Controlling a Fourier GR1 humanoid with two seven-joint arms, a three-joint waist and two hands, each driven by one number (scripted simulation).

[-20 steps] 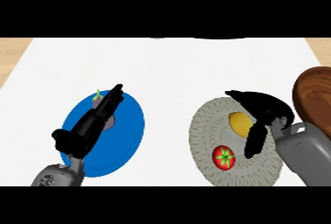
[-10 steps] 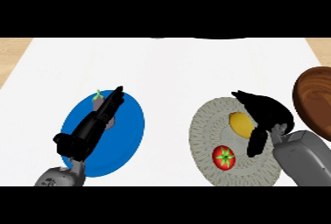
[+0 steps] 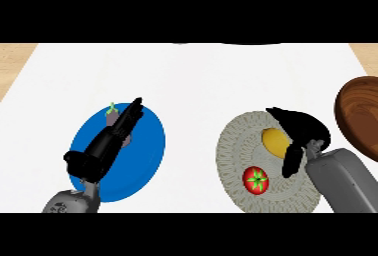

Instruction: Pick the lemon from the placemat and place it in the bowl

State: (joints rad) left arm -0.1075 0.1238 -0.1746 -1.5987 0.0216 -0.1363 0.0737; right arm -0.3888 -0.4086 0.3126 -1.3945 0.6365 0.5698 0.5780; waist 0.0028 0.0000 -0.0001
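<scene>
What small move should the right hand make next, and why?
Probably curl the right hand round the lemon. The hand is arched over the lemon's right side on the placemat, thumb hanging beside it, but the fingers do not yet enclose it. The bowl waits just to the right. A tomato lies close below, so close carefully.

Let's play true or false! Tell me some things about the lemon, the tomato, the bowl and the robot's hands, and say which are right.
1. The lemon lies on the round grey placemat. True.
2. The lemon is already in the brown bowl. False: it is on the placemat.
3. A red tomato shares the placemat. True.
4. The right hand is over the blue plate. False: the left hand is; the right is at the lemon.
</scene>
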